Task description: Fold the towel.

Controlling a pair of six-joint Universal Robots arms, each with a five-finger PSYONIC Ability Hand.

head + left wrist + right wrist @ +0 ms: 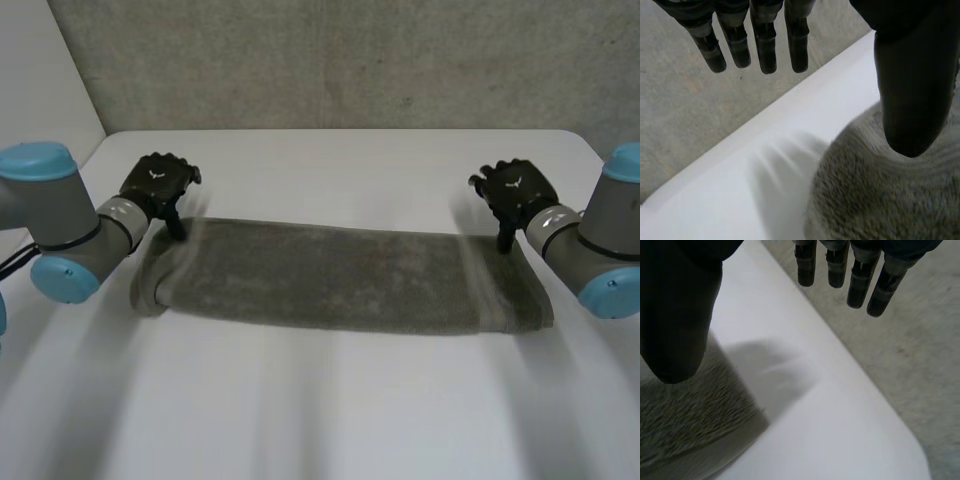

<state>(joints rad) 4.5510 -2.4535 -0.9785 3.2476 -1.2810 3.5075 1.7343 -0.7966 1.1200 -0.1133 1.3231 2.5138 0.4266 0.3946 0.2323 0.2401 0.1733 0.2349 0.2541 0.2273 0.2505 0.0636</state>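
Note:
A grey-green towel (340,275) lies folded into a long strip across the middle of the white table (330,400). My left hand (158,183) hovers at the strip's far left corner, fingers (757,42) straight and apart from the thumb (912,80), which hangs just over the towel (880,195). My right hand (516,190) hovers at the far right corner in the same way. Its fingers (850,270) are straight, and its thumb (677,315) is above the towel's edge (690,420). Neither hand holds any cloth.
A grey wall (330,60) runs behind the table's far edge (330,131). The floor (900,340) lies beyond the table's rounded corner (910,450). Bare tabletop stretches in front of the towel.

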